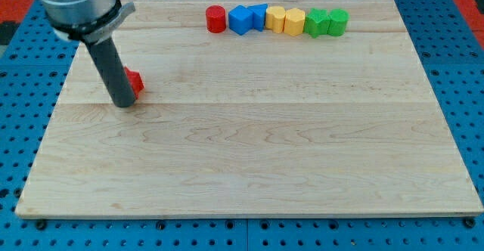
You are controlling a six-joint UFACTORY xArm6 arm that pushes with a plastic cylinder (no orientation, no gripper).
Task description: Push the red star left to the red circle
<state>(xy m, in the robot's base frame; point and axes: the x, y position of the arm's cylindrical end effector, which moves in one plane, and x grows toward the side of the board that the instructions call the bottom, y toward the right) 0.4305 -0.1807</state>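
The near half of the wooden board (249,168) lies bare, and the first thing met going up the view is my tip (124,104), planted on the board at the view's left, about halfway down from the far edge. The red star (135,81) sits just behind the rod and to its right, mostly hidden by the dark shaft, so only a sliver of its right side shows; whether the tip touches it I cannot tell, though the two look pressed close. There is no claw on this arm to open or close: the rod holds nothing and can only shove. Its place on the star's left and near side reads to me as a fitting stance for the task, since the red circle (216,18) stands well apart, up at the view's top and to the star's right; a push from here would seem to carry the star up and right, and the tip probably sits so for that reason. The star's points and any long axis cannot be read, too little of it showing. Farthest off, the row along the top edge runs from the red circle through two blue blocks (248,18), two yellow blocks (285,20) and two green blocks (326,22), set close together.
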